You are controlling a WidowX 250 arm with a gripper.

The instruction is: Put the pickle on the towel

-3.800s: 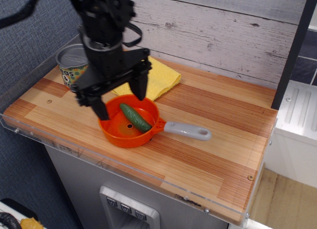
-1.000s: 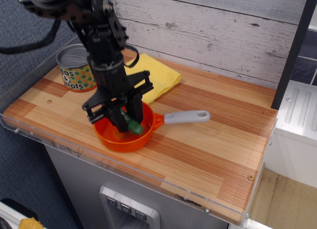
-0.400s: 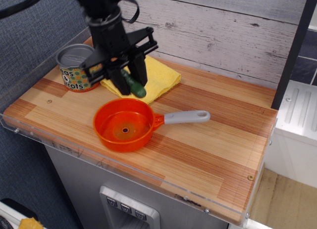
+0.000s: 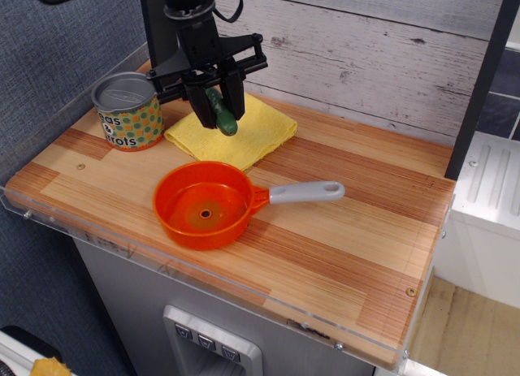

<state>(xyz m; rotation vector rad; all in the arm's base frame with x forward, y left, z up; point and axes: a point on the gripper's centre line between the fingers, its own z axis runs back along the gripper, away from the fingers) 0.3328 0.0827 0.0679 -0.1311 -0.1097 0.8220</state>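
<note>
Gripping pickle (image 4: 221,112) in gripper (image 4: 218,108), tilted, over towel (image 4: 260,132).

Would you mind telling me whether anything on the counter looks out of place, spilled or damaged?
Nothing stands out. The pan and can sit upright, the towel lies flat, and the gripper holds the pickle above the towel.

In front of me, left of the frame's centre, an orange pan (image 4: 204,207) sits on the wooden counter (image 4: 349,230), its grey handle (image 4: 306,192) pointing right. At upper left I see a tin can (image 4: 125,111) with a dotted label standing upright. A whitewashed plank wall (image 4: 366,51) runs across the top.
</note>
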